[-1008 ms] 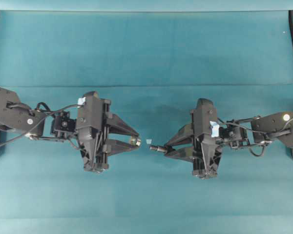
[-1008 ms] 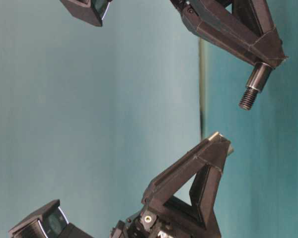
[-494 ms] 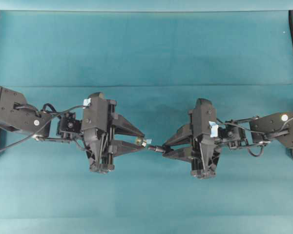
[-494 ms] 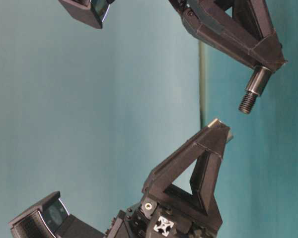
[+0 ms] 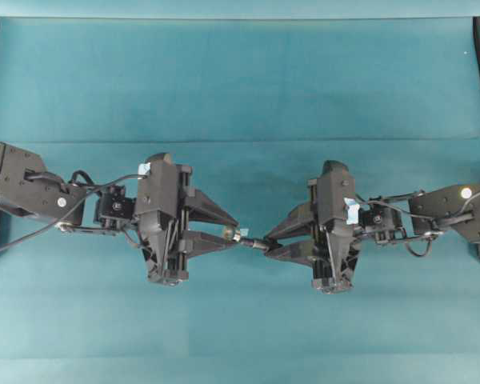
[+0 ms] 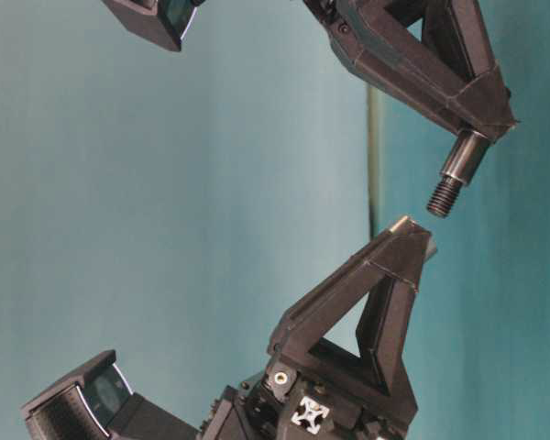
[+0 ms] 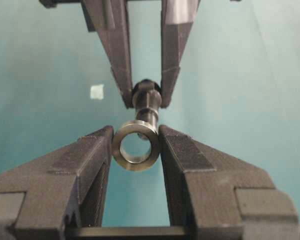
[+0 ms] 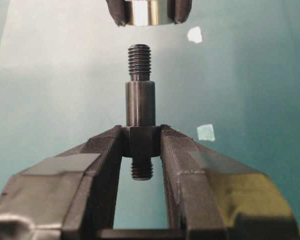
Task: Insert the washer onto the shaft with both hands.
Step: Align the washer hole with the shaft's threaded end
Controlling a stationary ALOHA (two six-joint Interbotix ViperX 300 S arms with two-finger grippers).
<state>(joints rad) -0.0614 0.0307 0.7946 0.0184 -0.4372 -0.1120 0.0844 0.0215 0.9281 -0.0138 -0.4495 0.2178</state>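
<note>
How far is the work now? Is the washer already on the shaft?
Not yet. Done: the left pincer grips the washer, and the right pincer grips the shaft by its collar. In hand: the threaded tip points at the ring's hole, with a small gap visible in the right wrist view. Left: bring the two together so the shaft passes through the washer.

Even, bright light with soft shadows; wrist views blur the near pincer fingers [image 7: 65, 175], and the washer [image 8: 144, 12] glares.
</note>
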